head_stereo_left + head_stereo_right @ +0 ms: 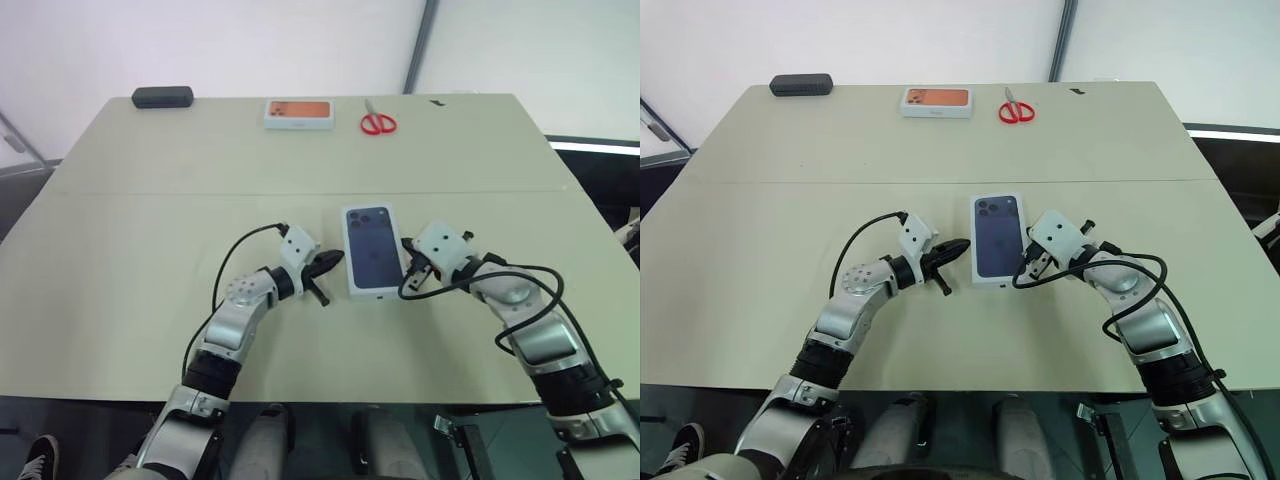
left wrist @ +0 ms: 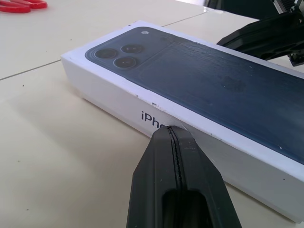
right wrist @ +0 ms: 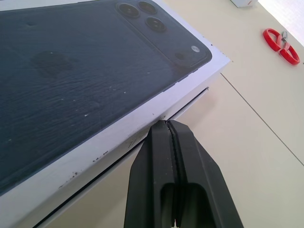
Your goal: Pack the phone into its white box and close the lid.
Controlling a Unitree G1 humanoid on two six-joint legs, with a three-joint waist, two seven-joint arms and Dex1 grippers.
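White lid (image 1: 372,250) sits on its box (image 3: 190,102), both grippers — left (image 2: 175,137), right (image 3: 167,127) — pinched shut against opposite long sides — press evenly so it seats square.

- One lid (image 1: 371,249), white with a dark blue phone picture, at the table's centre.
- One white box with an orange picture (image 1: 298,113), at the far edge.
- One pair of red scissors (image 1: 378,121), right of that box.
- One black case (image 1: 162,97), at the far left corner.
- One table (image 1: 130,230).
- Two grippers: left gripper (image 1: 330,261), right gripper (image 1: 408,262).
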